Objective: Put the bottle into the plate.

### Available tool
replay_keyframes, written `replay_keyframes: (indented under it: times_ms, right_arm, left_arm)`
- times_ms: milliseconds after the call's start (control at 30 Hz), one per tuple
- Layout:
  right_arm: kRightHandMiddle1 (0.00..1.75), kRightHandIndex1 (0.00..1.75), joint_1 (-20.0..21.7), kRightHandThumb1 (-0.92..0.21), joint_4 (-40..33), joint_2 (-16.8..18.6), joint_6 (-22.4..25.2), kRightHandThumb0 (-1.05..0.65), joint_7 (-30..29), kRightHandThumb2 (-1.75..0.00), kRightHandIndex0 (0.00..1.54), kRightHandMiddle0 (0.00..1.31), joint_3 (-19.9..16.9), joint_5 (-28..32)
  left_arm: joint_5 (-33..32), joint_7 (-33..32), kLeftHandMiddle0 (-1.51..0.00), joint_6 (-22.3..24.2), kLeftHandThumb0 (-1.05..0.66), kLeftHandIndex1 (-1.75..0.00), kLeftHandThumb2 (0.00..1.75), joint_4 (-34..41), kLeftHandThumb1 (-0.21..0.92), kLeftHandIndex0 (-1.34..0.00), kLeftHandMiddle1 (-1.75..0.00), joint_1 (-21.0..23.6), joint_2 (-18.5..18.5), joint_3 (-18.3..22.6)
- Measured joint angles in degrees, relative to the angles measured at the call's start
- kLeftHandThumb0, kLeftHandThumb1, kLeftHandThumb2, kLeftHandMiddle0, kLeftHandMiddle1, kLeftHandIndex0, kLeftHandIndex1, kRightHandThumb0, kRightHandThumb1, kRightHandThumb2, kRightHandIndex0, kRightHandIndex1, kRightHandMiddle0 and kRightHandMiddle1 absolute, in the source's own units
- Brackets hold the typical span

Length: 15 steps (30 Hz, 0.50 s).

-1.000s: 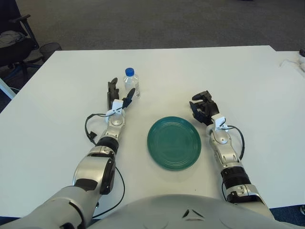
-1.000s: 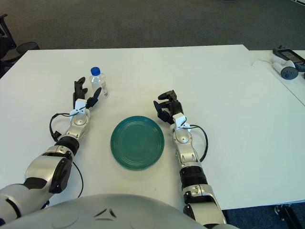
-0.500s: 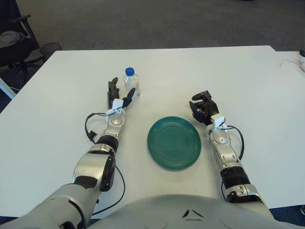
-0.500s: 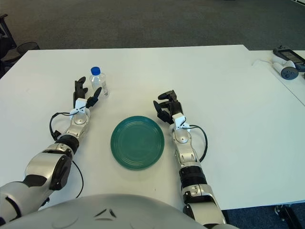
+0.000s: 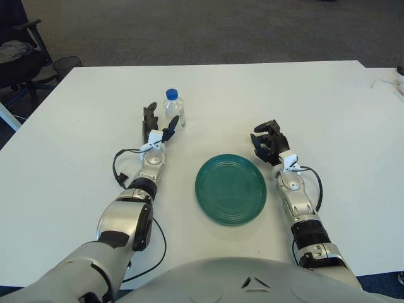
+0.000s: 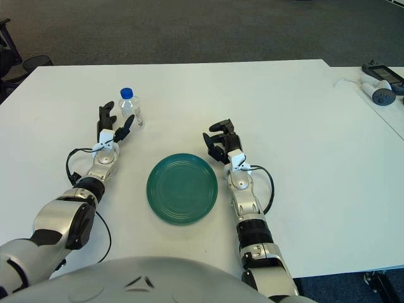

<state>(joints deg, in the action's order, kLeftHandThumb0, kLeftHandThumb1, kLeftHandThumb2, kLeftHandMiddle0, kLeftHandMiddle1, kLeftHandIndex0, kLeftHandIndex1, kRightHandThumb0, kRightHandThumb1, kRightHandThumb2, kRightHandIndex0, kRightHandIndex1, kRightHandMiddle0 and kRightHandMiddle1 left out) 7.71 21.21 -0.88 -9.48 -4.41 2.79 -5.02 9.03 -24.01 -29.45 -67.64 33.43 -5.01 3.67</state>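
White table (image 5: 82,113): left robot hand (image 5: 155,129) open beside upright bottle (image 5: 173,108).

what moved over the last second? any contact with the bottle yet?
Nothing moved. The left hand stayed still beside the bottle, fingers open, just short of it; no grasp visible. The bottle stands upright in the same spot, the green plate is unmoved and holds nothing, and the right hand stays curled beside the plate's right edge.
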Motion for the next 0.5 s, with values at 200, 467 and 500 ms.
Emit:
replay_keyframes:
  times_ms: [200, 467, 500]
  right_arm:
    - [1.68, 1.42, 0.01, -0.89, 0.31, 0.06, -0.47, -0.01, -0.03, -0.44, 0.43, 0.16, -0.04, 0.04]
    - [1.66, 1.43, -0.01, -0.89, 1.19, 0.03, -1.97, -0.01, -0.17, -0.44, 0.44, 0.16, -0.09, 0.01]
    - [1.66, 1.43, 0.0, -0.89, 1.19, 0.03, -1.97, -0.01, -0.23, -0.44, 0.44, 0.16, -0.09, -0.01]
  left_arm:
    - [0.5, 0.26, 0.0, -0.05, -1.04, -0.75, 0.28, -0.28, 0.92, 0.0, -0.94, 0.11, -0.39, -0.69]
    - [0.99, 0.37, 0.0, -0.09, -1.03, -0.79, 0.24, -0.2, 0.92, 0.0, -0.94, 0.16, 0.16, -2.45]
    - [1.02, 0.37, 0.0, 0.05, -1.03, -0.79, 0.23, 0.0, 0.92, 0.0, -0.94, 0.16, 0.35, -2.57]
